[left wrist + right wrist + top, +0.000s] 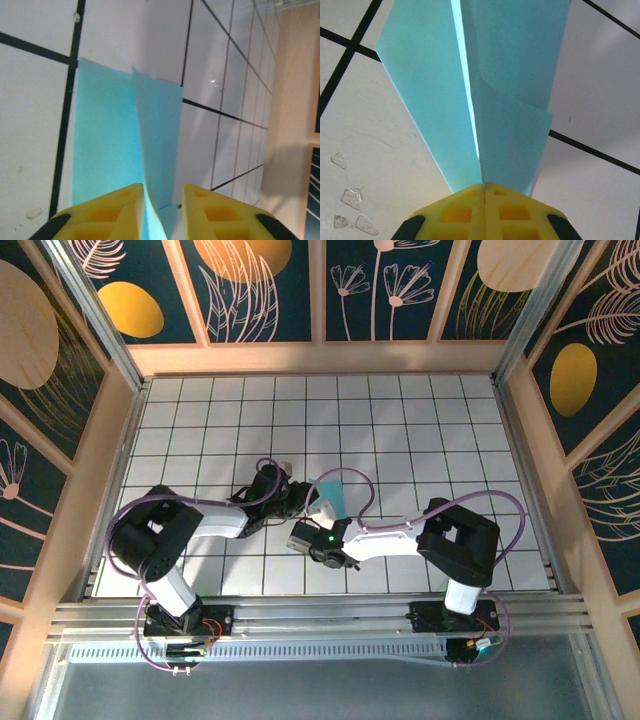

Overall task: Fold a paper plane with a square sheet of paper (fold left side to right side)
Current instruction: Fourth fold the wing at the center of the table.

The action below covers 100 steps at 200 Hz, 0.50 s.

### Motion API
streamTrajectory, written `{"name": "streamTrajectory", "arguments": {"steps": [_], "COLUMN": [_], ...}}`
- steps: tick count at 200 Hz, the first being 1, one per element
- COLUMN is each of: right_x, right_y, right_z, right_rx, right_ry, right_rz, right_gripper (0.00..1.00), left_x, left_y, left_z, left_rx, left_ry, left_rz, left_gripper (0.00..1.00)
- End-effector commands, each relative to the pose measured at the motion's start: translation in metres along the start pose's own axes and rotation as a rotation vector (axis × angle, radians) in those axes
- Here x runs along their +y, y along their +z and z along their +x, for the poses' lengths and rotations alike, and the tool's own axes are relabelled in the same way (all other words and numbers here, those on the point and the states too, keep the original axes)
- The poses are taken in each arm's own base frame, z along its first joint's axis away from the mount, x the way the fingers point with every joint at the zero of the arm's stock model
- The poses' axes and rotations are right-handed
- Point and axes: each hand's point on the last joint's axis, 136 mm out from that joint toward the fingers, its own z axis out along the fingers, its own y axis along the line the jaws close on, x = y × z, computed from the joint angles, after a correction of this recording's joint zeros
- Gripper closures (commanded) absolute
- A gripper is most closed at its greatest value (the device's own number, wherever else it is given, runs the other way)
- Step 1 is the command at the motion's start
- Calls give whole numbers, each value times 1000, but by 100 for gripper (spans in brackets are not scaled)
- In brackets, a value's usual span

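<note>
paper count from above: one light-blue paper (334, 496), creased, lying between your two grippers, with the left gripper (298, 496) at its left side and the right gripper (323, 510) at its near edge. on your left wrist camera the yellow fingers (112, 212) stand apart, a raised flap of the paper stands in the gap between them, and contact cannot be told. on your right wrist camera the fingers (455, 214) are pressed together, pinching the paper's near tip, which fans out ahead of them.
</note>
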Motion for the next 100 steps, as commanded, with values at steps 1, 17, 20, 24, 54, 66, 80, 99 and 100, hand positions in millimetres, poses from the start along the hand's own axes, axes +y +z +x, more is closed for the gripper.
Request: {"name": "streamTrajectory", "arguments": {"steps": [1, 17, 20, 24, 54, 66, 80, 99, 100], "right_x": [-6, -4, -4, -3, 6, 10, 10, 12, 12], "right_y": [0, 0, 0, 0, -4, -8, -11, -18, -18], "right_z": [-1, 0, -1, -1, -4, -7, -8, -11, -11], "right_rx": [-1, 9, 10, 13, 34, 39, 49, 55, 56], "right_ry": [-5, 3, 6, 9, 54, 83, 128, 173, 173], "right_rz": [26, -10, -18, -31, -189, -275, -367, -507, -513], "right_gripper": [100, 100, 100, 100, 100, 100, 100, 100, 100], "left_x": [-3, -3, -3, -2, 2, 4, 7, 15, 15], "left_y": [-17, -31, -34, -38, -64, -73, -79, -81, -80], "left_z": [-10, -19, -21, -23, -35, -36, -32, -24, -24], "left_rx": [-43, -78, -86, -95, -159, -174, -175, -154, -153], "left_ry": [27, 42, 45, 49, 101, 120, 135, 144, 144], "left_rz": [-8, -13, -17, -23, -77, -94, -102, -97, -96], "left_gripper": [65, 58, 57, 55, 45, 44, 44, 45, 45]}}
